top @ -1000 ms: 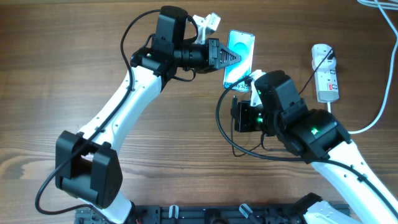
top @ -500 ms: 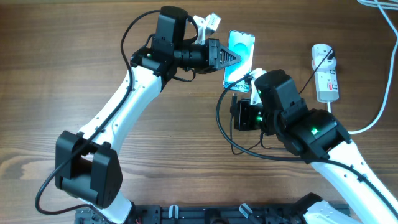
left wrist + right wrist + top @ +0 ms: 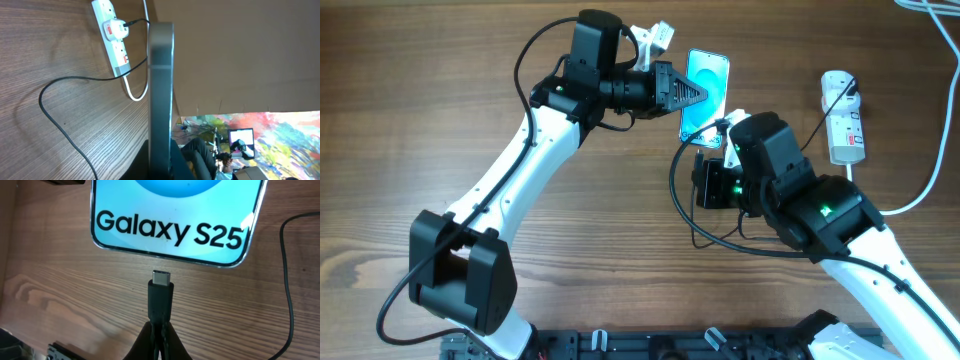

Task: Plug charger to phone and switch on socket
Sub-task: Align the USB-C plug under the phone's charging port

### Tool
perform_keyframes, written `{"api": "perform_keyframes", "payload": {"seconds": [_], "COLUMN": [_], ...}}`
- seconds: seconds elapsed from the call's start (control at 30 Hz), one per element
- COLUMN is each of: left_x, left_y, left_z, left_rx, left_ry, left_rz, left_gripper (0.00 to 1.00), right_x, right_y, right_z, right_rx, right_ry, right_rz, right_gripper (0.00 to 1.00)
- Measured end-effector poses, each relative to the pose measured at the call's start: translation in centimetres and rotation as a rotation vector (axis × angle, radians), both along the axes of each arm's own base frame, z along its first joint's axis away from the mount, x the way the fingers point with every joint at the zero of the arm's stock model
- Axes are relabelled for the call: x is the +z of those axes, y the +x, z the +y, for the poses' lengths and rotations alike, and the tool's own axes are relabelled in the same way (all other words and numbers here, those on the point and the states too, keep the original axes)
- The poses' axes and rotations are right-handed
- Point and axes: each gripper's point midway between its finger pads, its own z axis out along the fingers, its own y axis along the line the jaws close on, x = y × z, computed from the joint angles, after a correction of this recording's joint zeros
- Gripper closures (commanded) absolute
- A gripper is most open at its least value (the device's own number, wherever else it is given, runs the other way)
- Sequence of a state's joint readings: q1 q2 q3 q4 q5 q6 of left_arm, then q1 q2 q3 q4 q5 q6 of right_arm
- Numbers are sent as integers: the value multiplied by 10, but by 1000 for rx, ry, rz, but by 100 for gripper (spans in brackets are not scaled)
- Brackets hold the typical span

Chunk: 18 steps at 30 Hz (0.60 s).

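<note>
- Right wrist: right claw pinched shut on the charger, just behind its connector; metal tip points at the phone.
- Tip sits just short of the phone's btm edge, under the "Galaxy S25" text. Small gap, not plugged in yet.
- More charger cable curves over the wood surface at right.
- Left wrist: left claw closed on the phone, seen edge-on betw. its fingers.
- Overhead: phone is screen-up betw. the two arms. Socket lies well apart to the right w/ a plug in it; thick white lead trails off.
</note>
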State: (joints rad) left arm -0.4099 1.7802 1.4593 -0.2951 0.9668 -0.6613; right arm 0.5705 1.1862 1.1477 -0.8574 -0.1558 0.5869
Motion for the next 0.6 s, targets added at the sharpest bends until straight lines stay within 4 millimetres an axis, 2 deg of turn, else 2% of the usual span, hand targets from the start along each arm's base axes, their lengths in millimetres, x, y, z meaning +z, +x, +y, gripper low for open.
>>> {"api": "perform_keyframes", "payload": {"seconds": [0.6], "left_x": [2], "left_y": [-2], "left_z": [-1], "left_rx": [-11], "left_ry": [-10], "left_rz": [2], "left_gripper": [96], "right_x": [1], "right_y": [1], "right_z": [1], "right_rx": [-3], "right_ry": [5], "right_rz": [-3], "right_gripper": [96]}}
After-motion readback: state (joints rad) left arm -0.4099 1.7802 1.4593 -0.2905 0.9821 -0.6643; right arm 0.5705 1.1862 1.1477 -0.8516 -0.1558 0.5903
